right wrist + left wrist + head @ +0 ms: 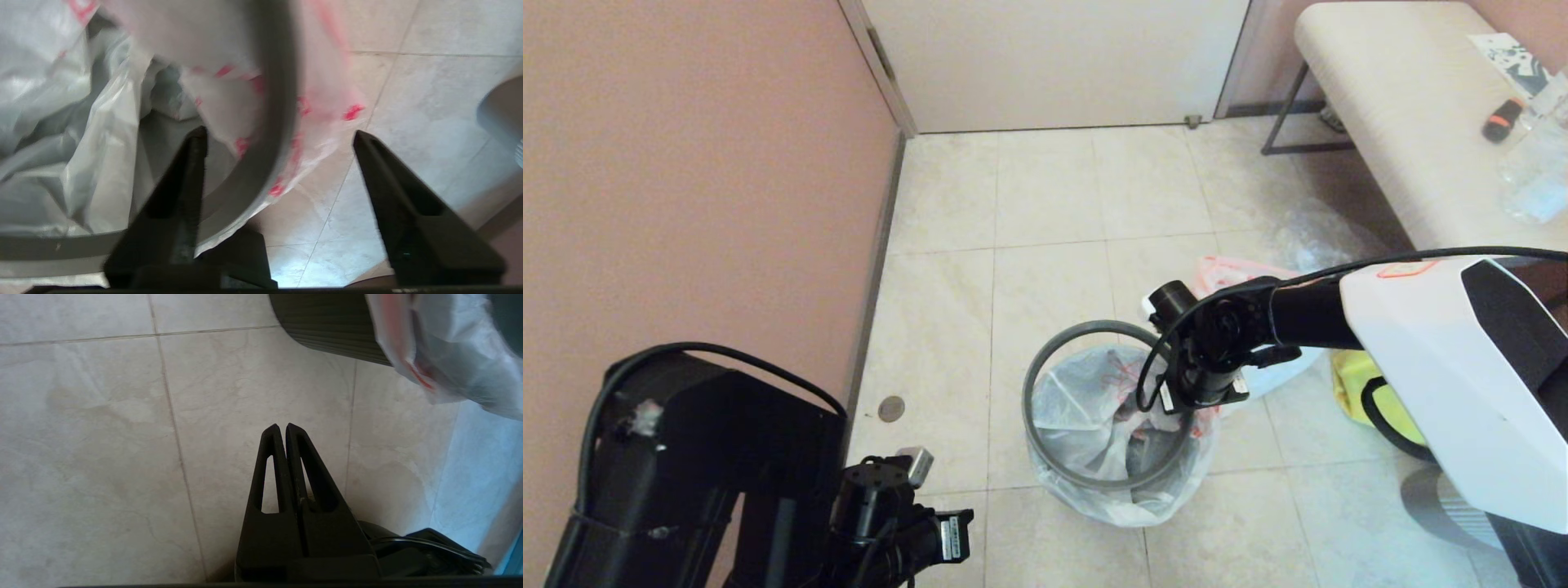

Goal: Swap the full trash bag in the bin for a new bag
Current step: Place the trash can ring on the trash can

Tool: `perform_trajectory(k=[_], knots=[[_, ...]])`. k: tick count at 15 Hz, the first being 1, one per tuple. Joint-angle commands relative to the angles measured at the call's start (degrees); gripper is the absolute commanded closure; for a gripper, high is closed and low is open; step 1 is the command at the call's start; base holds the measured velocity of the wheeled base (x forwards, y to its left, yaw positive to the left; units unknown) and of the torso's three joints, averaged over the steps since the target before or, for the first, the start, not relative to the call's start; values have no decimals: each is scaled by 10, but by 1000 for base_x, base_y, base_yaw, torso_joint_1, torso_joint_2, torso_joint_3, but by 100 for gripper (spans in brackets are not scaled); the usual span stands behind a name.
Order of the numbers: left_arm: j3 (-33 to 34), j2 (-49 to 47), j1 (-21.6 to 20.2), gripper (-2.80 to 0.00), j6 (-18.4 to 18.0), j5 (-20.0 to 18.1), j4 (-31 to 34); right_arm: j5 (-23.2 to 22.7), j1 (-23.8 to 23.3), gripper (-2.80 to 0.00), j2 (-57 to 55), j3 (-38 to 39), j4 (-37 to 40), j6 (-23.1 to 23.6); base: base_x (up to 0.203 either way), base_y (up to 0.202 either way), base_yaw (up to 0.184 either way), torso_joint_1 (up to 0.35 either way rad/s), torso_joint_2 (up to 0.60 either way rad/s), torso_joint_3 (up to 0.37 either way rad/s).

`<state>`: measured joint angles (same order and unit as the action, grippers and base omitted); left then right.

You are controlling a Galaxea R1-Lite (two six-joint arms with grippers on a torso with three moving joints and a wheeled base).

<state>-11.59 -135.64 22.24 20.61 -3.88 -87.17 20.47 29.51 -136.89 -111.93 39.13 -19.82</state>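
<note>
Two claws are yours to watch: the right claw (278,139) hangs over the near-right edge of the thin dark-grey hoop (1045,359), its jaws spread wide on either side of that hoop and the plastic under it, pinching nothing. The hoop sits on top of the thin translucent white plastic bag with red print (1086,416), which lines the small round bin (1131,461) on the tiled floor (1045,204) and drapes over its sides so the bin itself barely shows. Behind the right arm, the bulging white bag with an orange-pink rim (1233,273) lies on the floor, beside a yellow tote bag (1356,384). Your left claw (284,428) is parked low at the near left, pressed together and empty.
</note>
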Motion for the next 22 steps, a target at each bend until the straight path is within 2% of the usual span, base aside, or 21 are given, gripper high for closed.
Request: perform_trajectory(k=[1,10,22], knots=[[0,-1,0,0,1,-1,-5,2,0,-280,16,2,4,-15,0,0,0,0,0,0],[0,0,0,0,1,-1,-5,9,0,-280,31,71,9,-38,0,0,0,0,0,0],[0,0,0,0,1,-1,-5,20,-3,-280,52,150,5,-46,0,0,0,0,0,0]])
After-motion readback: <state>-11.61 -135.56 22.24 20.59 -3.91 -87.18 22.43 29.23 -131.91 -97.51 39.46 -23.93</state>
